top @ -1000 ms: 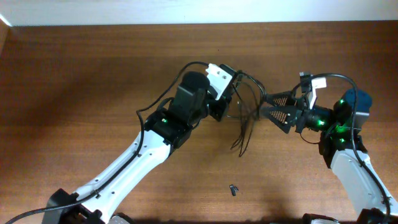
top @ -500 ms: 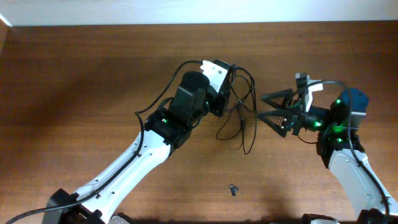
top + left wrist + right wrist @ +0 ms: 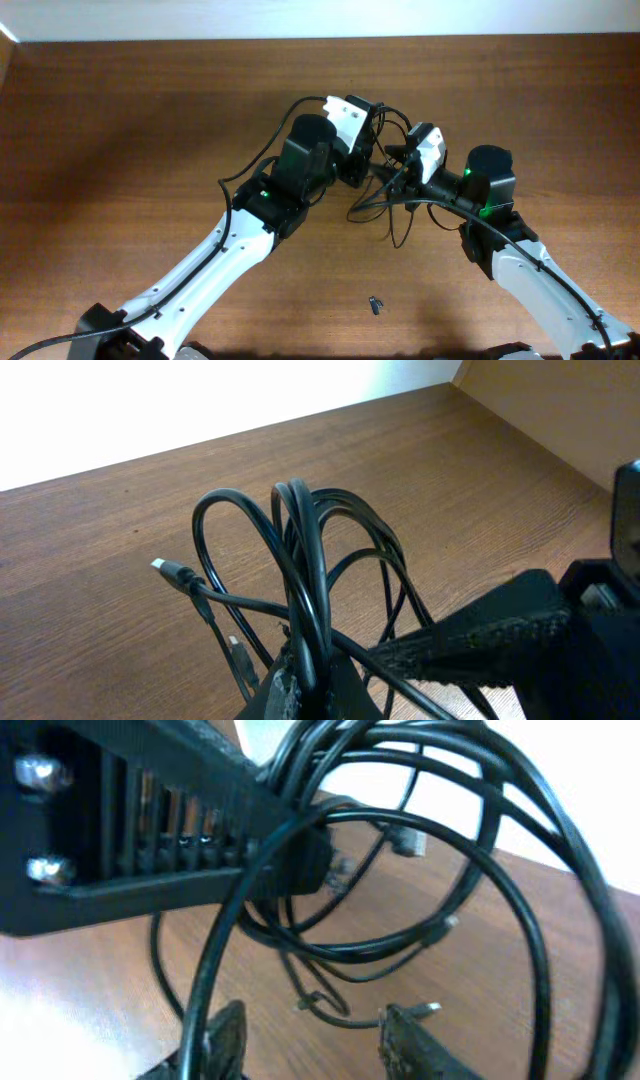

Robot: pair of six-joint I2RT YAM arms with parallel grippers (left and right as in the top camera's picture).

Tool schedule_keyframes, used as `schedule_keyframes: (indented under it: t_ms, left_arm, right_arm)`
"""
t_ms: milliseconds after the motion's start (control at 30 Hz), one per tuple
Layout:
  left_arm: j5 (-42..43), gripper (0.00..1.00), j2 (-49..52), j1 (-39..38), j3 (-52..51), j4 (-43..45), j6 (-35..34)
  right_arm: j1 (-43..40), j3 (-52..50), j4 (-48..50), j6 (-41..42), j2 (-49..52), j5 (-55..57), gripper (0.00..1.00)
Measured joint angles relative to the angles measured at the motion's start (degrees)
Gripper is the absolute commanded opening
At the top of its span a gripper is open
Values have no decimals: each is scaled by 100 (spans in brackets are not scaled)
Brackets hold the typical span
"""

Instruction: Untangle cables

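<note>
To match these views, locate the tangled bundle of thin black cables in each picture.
Overhead: bundle of thin black cables, centre, between the arms.
Left wrist: centre, looping upward.
Right wrist: loops across centre and right.
Shared landmark: black left gripper clamping the bundle.

**Three cameras, one shared tangle**

Your overhead camera looks straight down from well above the wooden table (image 3: 120, 120). The left arm (image 3: 225, 250) and right arm (image 3: 545, 280) enter from the bottom edge. Your left wrist camera sits just behind the left gripper (image 3: 300, 695), facing low across the tabletop toward the bright far edge, close on the cables (image 3: 300, 550). Your right wrist camera sits behind the right gripper (image 3: 315, 1040), nearer still, its picture soft. All three views share the cables, and the left wrist view also catches a finger (image 3: 470, 645) of the right gripper.
</note>
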Motion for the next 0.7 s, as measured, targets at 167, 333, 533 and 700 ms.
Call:
schedule_keyframes:
  t_ms: [167, 333, 533, 700]
  left_arm:
    - [-219, 0, 0, 0, 0, -243, 0]
    - [-507, 0, 0, 0, 0, -352, 0]
    - [-1189, 0, 0, 0, 0, -726, 0]
    - [-1410, 0, 0, 0, 0, -774, 0]
  right_arm:
    - [2, 0, 87, 28, 0, 177, 6]
    - [2, 0, 262, 278, -2, 44, 4]
    - [-9, 0, 151, 614, -662, -26, 4]
    - [-619, 7, -638, 1237, -929, 258, 27]
